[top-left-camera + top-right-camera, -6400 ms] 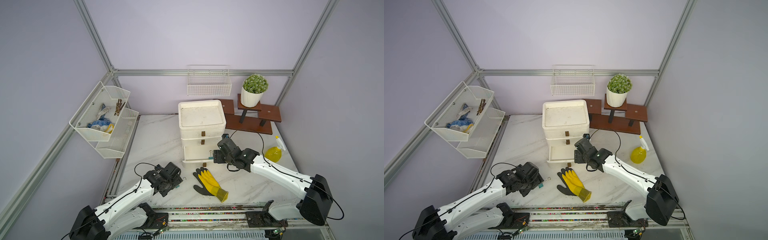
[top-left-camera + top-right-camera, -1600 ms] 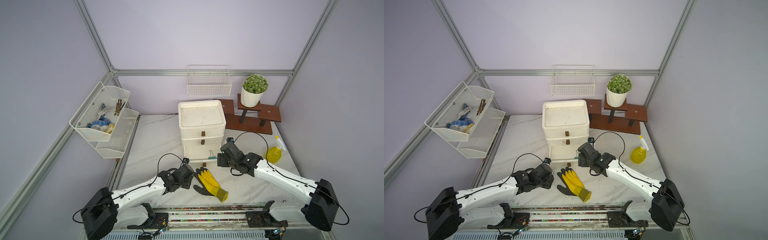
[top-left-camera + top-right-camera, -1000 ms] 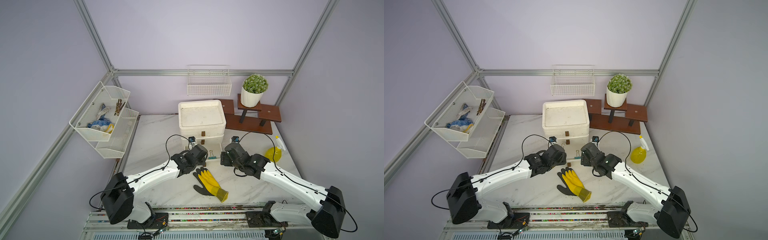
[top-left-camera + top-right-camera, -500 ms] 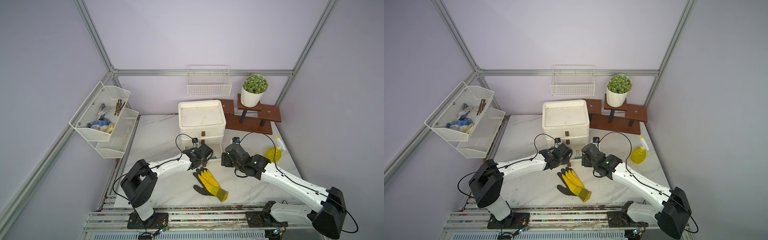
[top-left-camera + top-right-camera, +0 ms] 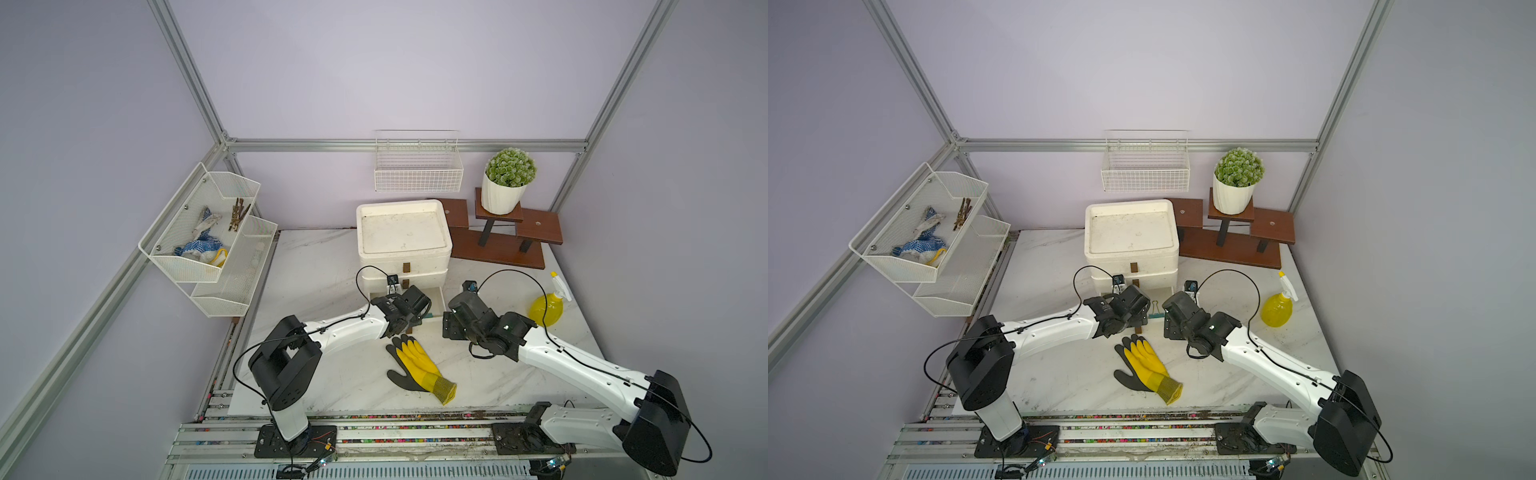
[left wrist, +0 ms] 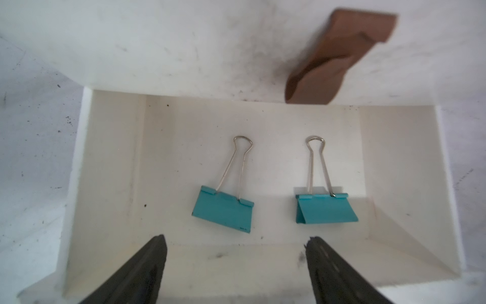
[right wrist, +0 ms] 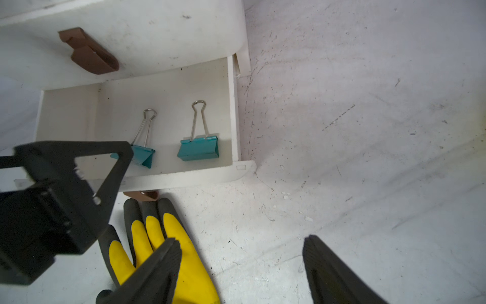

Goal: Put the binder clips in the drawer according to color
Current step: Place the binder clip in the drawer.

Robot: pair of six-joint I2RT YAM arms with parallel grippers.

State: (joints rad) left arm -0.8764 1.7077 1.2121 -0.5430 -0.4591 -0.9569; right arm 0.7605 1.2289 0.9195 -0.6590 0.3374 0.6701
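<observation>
Binder clips (image 6: 223, 210): teal pair side by side inside drawer (image 5: 432, 264), in its pulled-out bottom tier (image 6: 113, 171). Left gripper (image 6: 236, 238) over tier's front, spread wide, empty. Right gripper (image 7: 240, 239) just right of drawer's front, parted, empty. Yellow, blue clips unseen, likely stowed; drawer still open.

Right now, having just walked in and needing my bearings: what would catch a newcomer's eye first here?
Two teal binder clips lie side by side in the pulled-out bottom drawer, with the left gripper, fingers spread, at its front. A yellow-and-black glove lies on the table before the drawer, and a yellow spray bottle stands beside the right arm.
</observation>
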